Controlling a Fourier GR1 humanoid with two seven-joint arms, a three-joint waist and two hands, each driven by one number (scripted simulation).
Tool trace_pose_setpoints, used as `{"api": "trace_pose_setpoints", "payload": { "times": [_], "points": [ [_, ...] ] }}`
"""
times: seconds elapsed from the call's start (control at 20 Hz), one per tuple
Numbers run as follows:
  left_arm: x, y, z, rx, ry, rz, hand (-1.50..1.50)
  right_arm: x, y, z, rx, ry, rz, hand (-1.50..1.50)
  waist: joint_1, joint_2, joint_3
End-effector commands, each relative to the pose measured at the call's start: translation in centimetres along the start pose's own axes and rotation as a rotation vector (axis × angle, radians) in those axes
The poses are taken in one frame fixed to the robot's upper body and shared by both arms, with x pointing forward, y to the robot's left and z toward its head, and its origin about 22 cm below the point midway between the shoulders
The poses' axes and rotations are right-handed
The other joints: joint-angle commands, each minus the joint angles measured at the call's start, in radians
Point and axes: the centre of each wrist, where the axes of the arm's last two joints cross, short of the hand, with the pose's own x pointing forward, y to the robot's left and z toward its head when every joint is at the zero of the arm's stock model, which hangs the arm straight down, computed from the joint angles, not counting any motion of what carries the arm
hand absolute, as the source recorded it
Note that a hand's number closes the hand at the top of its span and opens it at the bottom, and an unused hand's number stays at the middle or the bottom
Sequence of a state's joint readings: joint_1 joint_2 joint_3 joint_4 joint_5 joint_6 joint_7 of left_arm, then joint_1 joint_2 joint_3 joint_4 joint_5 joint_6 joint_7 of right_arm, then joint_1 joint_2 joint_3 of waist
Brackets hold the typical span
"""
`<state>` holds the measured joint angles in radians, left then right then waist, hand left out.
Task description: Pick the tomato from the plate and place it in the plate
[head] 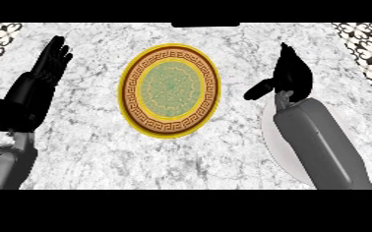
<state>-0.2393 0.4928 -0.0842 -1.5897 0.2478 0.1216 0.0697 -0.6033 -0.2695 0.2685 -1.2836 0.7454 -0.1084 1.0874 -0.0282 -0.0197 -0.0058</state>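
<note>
A round plate lay flat at the middle of the grey-veined tabletop; its rim was bright yellow, with a brown key-pattern band inside and a pale green centre traced in gold; a second plate, plain white, lay to its right and nearer the front edge, apart from it; the right forearm covered most of it, leaving its left edge showing.

Black left hand, black right hand; smooth grey forearms.
</note>
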Motion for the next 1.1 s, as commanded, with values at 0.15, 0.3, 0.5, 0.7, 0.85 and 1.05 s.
{"api": "trace_pose_setpoints", "payload": {
  "times": [0.15,0.3,0.5,0.7,0.85,1.05],
  "points": [
    [0.5,-0.4,0.0,-0.018,-0.016,-0.004,0.0,2.9,-2.5,1.4,0.182,0.221,0.176,-1.5,0.014,0.008,0.003],
    [-0.3,-0.8,0.0,0.002,0.002,0.01,0.0,1.5,-3.9,0.9,0.16,0.257,0.192,-1.5,0.004,0.008,0.003],
    [0.7,-0.2,-1.2,-0.011,-0.027,0.017,0.0,1.0,-2.9,0.4,0.132,0.302,0.206,-1.5,0.016,0.015,0.004],
    [-1.0,-0.6,0.8,-0.003,-0.021,0.002,0.0,-3.1,-1.4,-0.7,0.179,0.385,0.294,-1.5,0.014,0.009,0.003],
    [0.3,0.2,-1.5,0.005,-0.026,-0.001,0.0,-1.9,-2.2,-0.5,0.181,0.394,0.283,-1.5,0.007,0.015,0.004],
    [0.4,-0.9,-1.0,-0.005,-0.039,-0.008,0.0,-4.0,-1.5,-1.5,0.2,0.44,0.272,-1.5,0.016,0.016,0.005]
  ]
}}
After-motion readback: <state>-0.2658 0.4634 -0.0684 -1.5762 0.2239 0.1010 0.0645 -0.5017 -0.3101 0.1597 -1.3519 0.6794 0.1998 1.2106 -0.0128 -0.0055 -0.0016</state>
